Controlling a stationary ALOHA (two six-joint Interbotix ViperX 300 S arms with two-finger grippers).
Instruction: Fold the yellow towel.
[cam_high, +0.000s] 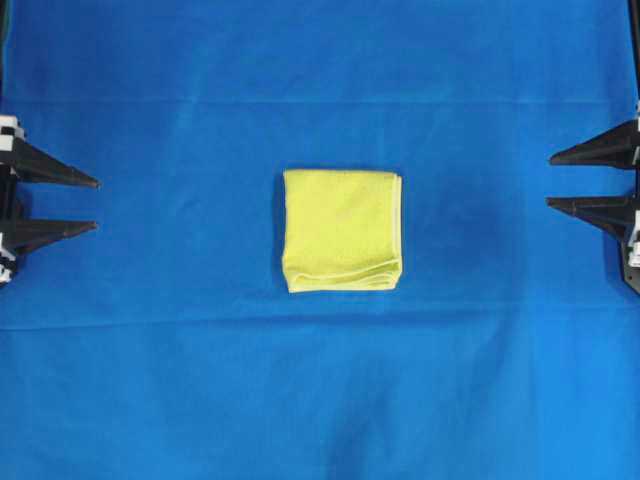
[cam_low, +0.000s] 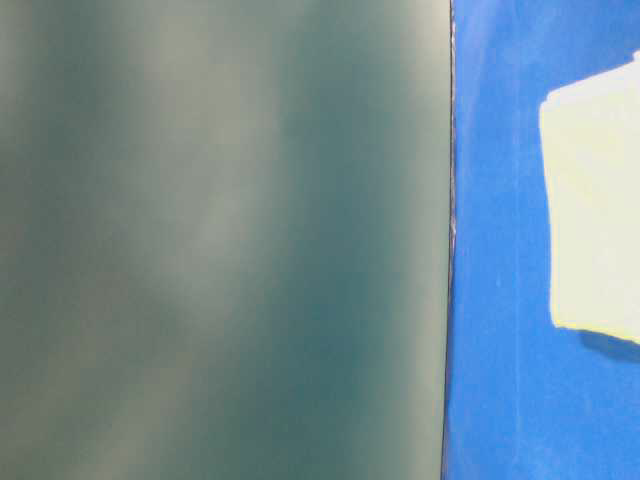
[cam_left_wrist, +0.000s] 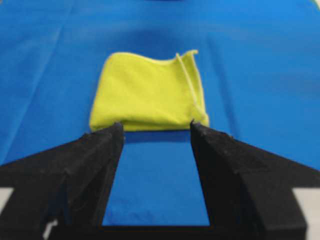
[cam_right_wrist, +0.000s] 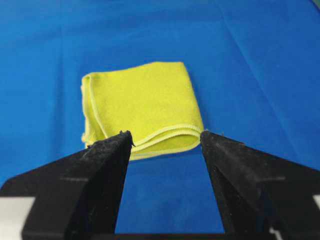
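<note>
The yellow towel (cam_high: 342, 230) lies folded into a small layered square in the middle of the blue cloth. Its stacked hems show along the near edge and right side in the overhead view. It also shows in the left wrist view (cam_left_wrist: 150, 92), the right wrist view (cam_right_wrist: 142, 105) and, pale and washed out, the table-level view (cam_low: 595, 200). My left gripper (cam_high: 97, 205) is open and empty at the far left edge, well away from the towel. My right gripper (cam_high: 549, 181) is open and empty at the far right edge. Both face the towel (cam_left_wrist: 155, 129) (cam_right_wrist: 166, 136).
A large blue cloth (cam_high: 320, 400) covers the whole table, with faint crease lines across it. A blurred grey-green surface (cam_low: 220, 240) fills the left of the table-level view and hides most of that scene.
</note>
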